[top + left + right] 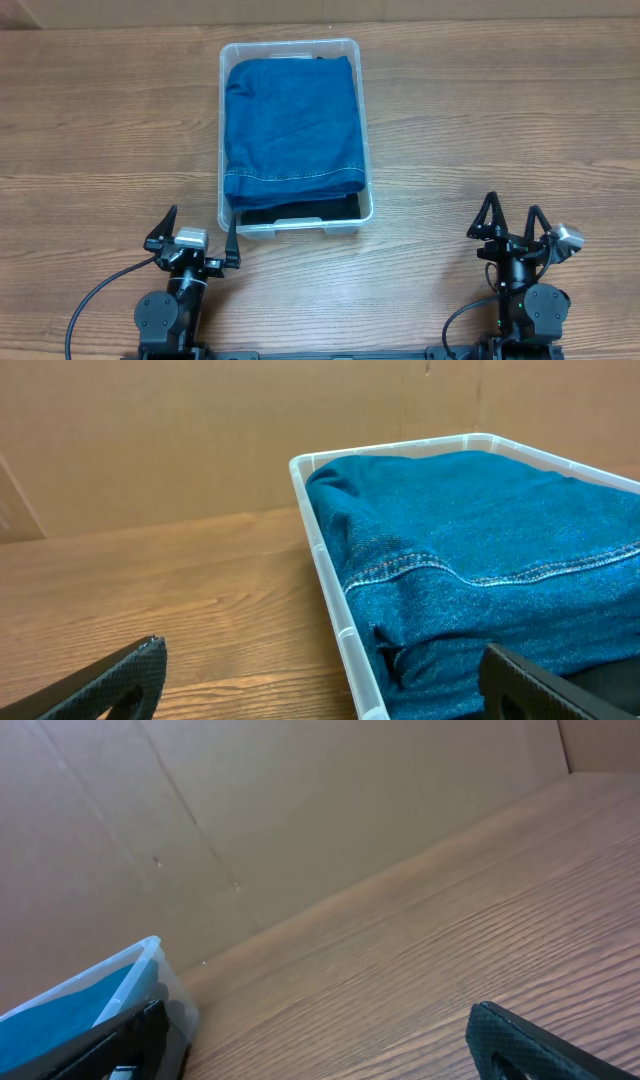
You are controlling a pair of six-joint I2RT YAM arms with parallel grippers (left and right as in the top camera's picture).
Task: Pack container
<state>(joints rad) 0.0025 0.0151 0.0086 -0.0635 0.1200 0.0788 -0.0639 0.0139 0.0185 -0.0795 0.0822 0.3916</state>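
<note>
The clear container point(364, 140) stands at the table's middle back. Folded blue denim point(290, 125) fills most of it, over something dark at its near end point(300, 210). The label on its bottom is hidden. In the left wrist view the container's white rim point(325, 560) and the denim point(480, 560) are close. The right wrist view shows only a corner of the container point(150, 965). My left gripper point(194, 238) is open and empty, just in front of the container's near left corner. My right gripper point(512, 220) is open and empty, well right of the container.
The wooden table point(480, 120) spreads to both sides of the container. A brown cardboard wall point(300, 810) stands along the back edge.
</note>
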